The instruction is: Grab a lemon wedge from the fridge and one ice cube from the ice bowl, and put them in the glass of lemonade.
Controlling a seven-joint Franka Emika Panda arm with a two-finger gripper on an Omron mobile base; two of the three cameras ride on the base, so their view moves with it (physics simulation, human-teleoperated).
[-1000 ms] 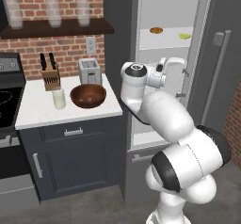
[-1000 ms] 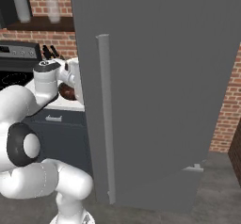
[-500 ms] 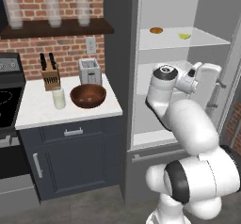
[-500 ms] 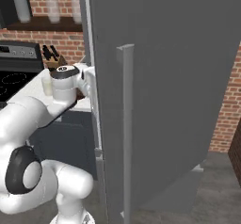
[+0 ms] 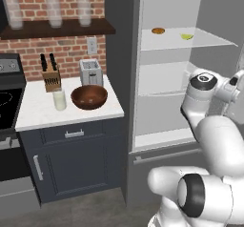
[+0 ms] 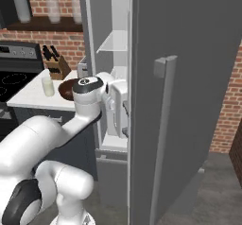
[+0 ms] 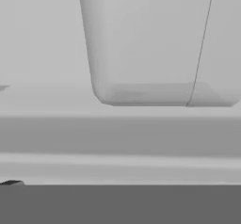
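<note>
Lemon wedge [image 5: 187, 36] on top fridge [image 5: 167, 68] shelf: we reckon light, slick, soft; pinch across the rind. Gripper [image 6: 124, 120] jaws apart, empty.

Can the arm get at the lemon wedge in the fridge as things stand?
Probably yes: the fridge door stands open, and the lemon wedge lies uncovered on the top shelf, apart from the orange-brown item. The arm must still rise.

Dark grey fridge [image 5: 121, 126], yellow-green lemon wedge [image 5: 186, 36], reddish-brown ice bowl [image 5: 89, 97], red brick wall [image 5: 66, 49].
</note>
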